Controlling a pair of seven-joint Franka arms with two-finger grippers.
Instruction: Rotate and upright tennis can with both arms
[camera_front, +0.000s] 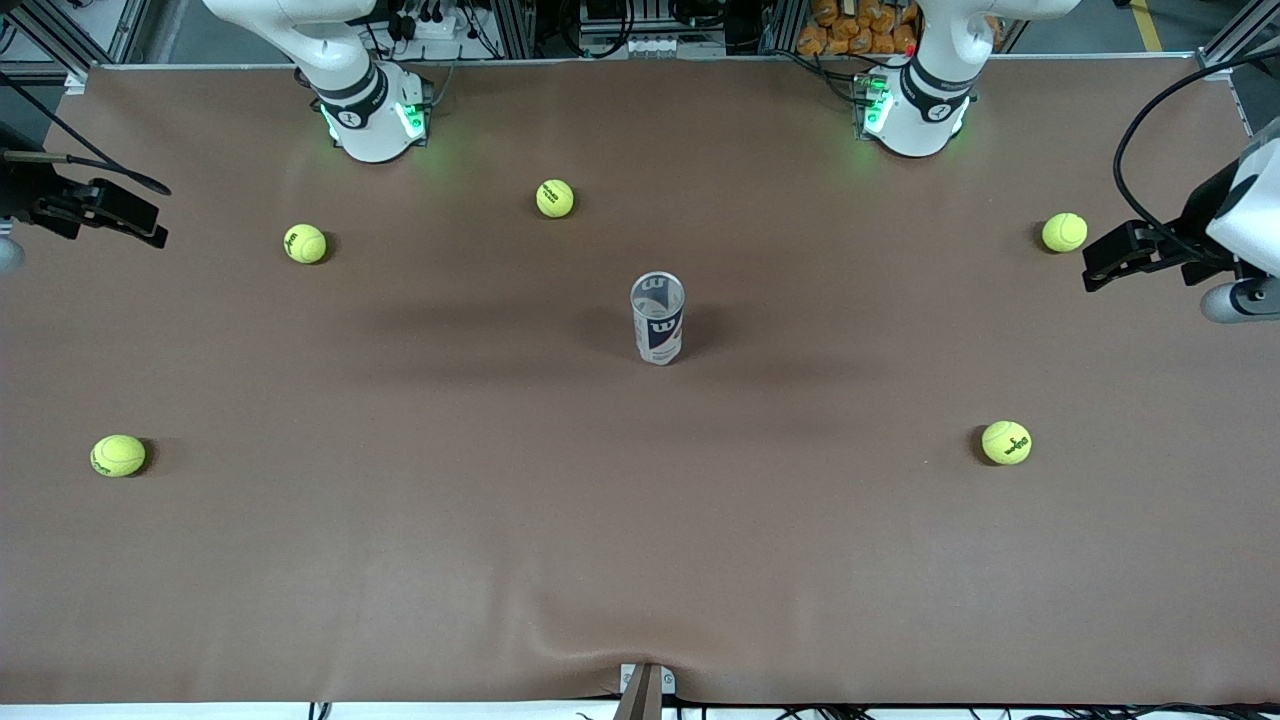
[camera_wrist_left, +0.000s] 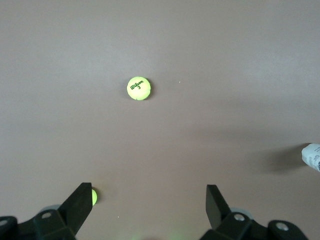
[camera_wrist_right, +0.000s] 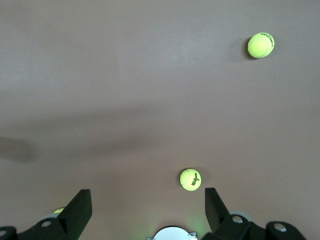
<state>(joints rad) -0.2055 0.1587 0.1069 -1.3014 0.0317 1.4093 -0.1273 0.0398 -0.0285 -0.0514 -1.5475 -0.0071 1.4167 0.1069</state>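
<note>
Surface: brown table (camera_front: 640, 560), one continuous sheet, slightly puckered at the edge nearest the front camera.
Tennis balls: five in total. Nearest pair: one (camera_front: 118, 455) toward my right arm's end, one (camera_front: 1006, 442) toward my left arm's end. Farther three: one (camera_front: 305, 243), one (camera_front: 555, 198) and one (camera_front: 1064, 232), closer to my bases.
Tennis can: one (camera_front: 657, 318), upright at mid-table, open silver rim up, blue-and-white label facing the front camera. Touching nothing; every ball is well apart from it.
Open room: bare table on all sides of the can.
Left gripper: (camera_wrist_left: 150, 200) held in the air over my left arm's end of the table, fingers spread, nothing between them.
Right gripper: (camera_wrist_right: 148, 202) held in the air over my right arm's end, fingers spread, nothing between them.
</note>
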